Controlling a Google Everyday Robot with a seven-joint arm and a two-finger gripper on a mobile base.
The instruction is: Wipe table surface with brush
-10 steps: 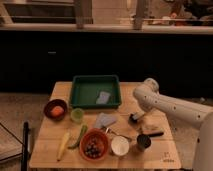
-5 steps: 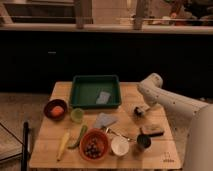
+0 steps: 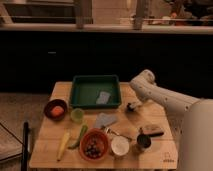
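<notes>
Hovering low over the right-centre of the table surface [image 3: 155, 117], gripper [image 3: 132, 106] sits just right of the green tray [image 3: 96, 80], at the end of the white arm [image 3: 160, 95] coming in from the right. Jaws together, nothing clamped as far as I can see. Brush [image 3: 151, 131] lies flat on the tabletop near the right edge, fwd of the gripper and apart from it, dark head w/ short handle; detail too small to tell more. Just beside it, a dark cup [image 3: 143, 141]. Tray holds a pale grey cloth piece [image 3: 103, 97]. Another grey cloth [image 3: 104, 120] lies on the wood in front of the tray. Front row: orange bowl [image 3: 93, 144] w/ dark fruit, white bowl [image 3: 120, 145] touching or nearly. Left side: dark bowl [image 3: 55, 109] w/ orange item, green cup [image 3: 77, 115], yellow veg [image 3: 63, 145] and green veg [image 3: 79, 136] side by side. Logo [image 3: 168, 160] at front-right corner.
</notes>
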